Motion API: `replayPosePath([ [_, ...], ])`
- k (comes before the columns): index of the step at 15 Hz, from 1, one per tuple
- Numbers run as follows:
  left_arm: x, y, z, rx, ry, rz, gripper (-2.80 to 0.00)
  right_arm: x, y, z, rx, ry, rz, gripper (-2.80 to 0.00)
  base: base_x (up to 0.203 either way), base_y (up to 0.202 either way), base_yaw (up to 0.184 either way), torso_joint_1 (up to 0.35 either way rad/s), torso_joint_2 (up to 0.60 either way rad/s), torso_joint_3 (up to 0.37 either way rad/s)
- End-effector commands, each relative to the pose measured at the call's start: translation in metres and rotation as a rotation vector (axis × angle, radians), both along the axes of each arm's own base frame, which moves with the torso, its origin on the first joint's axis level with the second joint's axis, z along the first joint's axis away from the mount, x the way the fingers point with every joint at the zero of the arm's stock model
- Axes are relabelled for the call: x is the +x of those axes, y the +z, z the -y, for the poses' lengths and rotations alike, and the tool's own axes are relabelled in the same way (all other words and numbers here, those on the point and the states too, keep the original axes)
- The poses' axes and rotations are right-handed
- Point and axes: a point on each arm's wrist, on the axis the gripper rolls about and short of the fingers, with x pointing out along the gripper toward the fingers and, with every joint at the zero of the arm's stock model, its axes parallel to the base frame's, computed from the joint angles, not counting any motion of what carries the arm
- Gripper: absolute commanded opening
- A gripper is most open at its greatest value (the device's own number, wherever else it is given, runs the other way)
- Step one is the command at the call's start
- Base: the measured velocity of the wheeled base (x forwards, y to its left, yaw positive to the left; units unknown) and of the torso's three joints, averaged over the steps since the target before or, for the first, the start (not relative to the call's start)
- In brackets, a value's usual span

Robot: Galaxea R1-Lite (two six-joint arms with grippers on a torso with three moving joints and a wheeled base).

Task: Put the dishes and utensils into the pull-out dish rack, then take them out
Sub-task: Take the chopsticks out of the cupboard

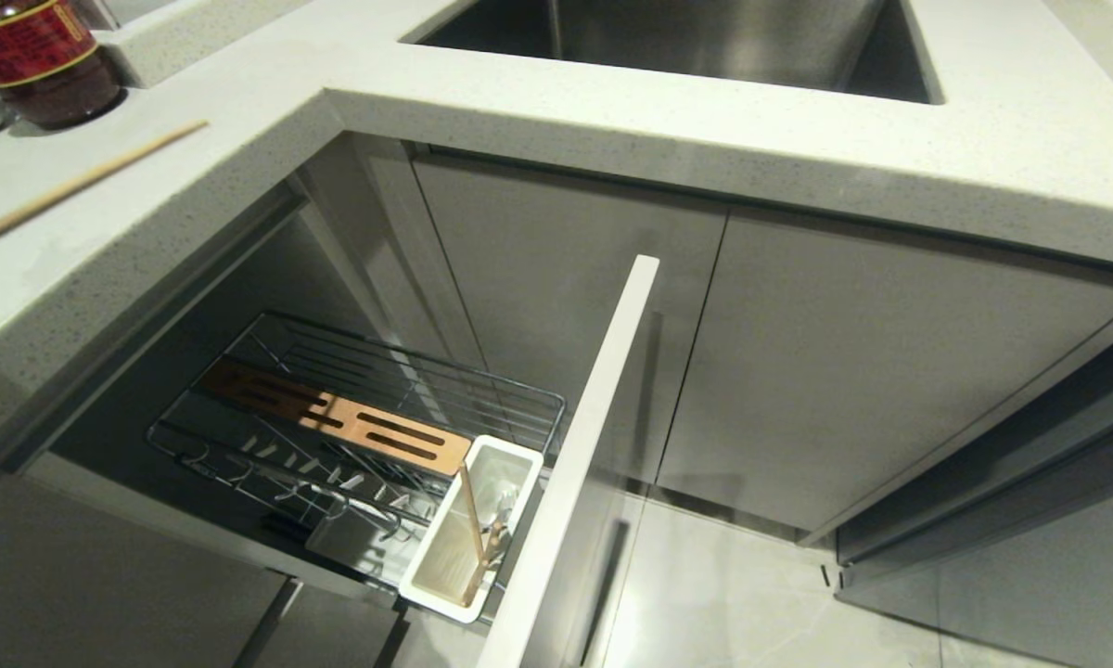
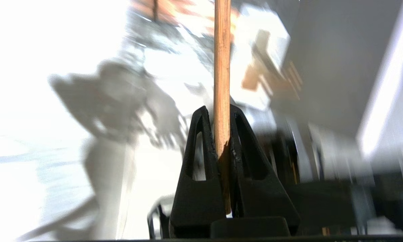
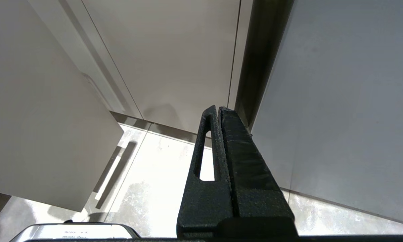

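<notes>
Rack pulled out, one chopstick in the cup, one clamped in the left end effector.

In the head view's lower left, the pull-out dish rack point(image 1: 352, 408) stood open below the bench point(image 1: 612, 111), its wooden strip point(image 1: 334, 417) bare. The white utensil cup point(image 1: 471, 529) at its front corner held one upright chopstick point(image 1: 471, 533) and a pale item too small to identify. The chopstick point(image 1: 79, 184) held by the left end effector showed over the bench at upper left, near a red-labelled jar point(image 1: 42, 56). The sink point(image 1: 686, 37) ran along the top edge. In its wrist view, the left end effector point(image 2: 221, 114) gripped a wooden chopstick point(image 2: 221, 60) pointing upward in frame against blurred surroundings. The right end effector point(image 3: 220, 111) was pressed closed on nothing, facing cabinet doors point(image 3: 174, 60) and floor.
</notes>
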Motion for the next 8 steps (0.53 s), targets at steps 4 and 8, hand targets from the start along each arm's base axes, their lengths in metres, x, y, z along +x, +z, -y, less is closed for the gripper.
replayPosePath([
  [4, 0.003, 0.008, -0.02, 0.076, 0.524, 0.162, -2.8, 0.002, -0.007, 0.0, 0.0, 0.001, -0.024, -2.8, 0.0, 0.0, 0.0, 0.0, 0.0, 0.0],
  [8, 0.019, -0.004, -0.023, 0.196, 0.7, 0.105, -2.8, 0.002, -0.007, 0.0, 0.0, 0.001, -0.024, -2.8, 0.0, 0.0, 0.0, 0.0, 0.0, 0.0],
])
